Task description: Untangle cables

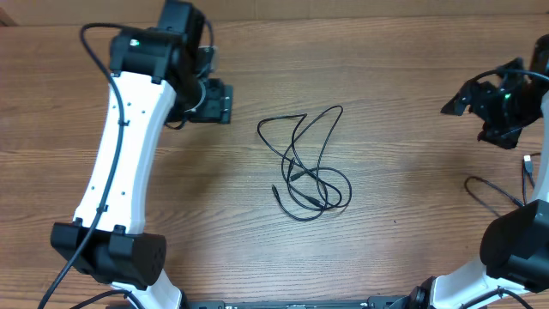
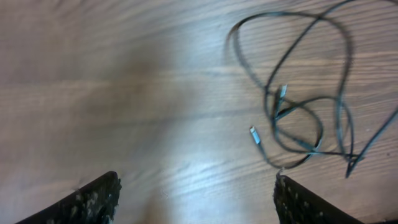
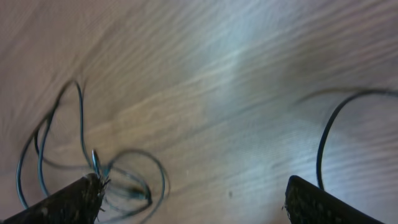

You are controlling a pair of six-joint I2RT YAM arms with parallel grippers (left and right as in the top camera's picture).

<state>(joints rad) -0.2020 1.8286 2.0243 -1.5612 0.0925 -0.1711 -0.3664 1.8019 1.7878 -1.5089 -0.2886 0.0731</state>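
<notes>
The cables [image 1: 292, 169] lie looped on the bench [image 1: 386, 69], and the left end effector [image 2: 196, 199] and right end effector [image 3: 196, 200] are both spread wide, holding nothing.

The worktop [image 1: 386, 172] fills both wrist views from edge to edge. It is a wood-grain surface in a warm mid-brown, and in the overhead view the grain runs left to right. Faint straight lines [image 1: 386, 153] follow the grain and split the surface into broad bands like boards; they may be real joints or only a printed pattern. In the overhead view the light is even and fairly soft. Both wrist views show the wood blurred, with a pale bluish sheen [image 2: 199, 168] where light glances off it. The left wrist view also shows a dim shadow patch [image 2: 143, 68].
</notes>
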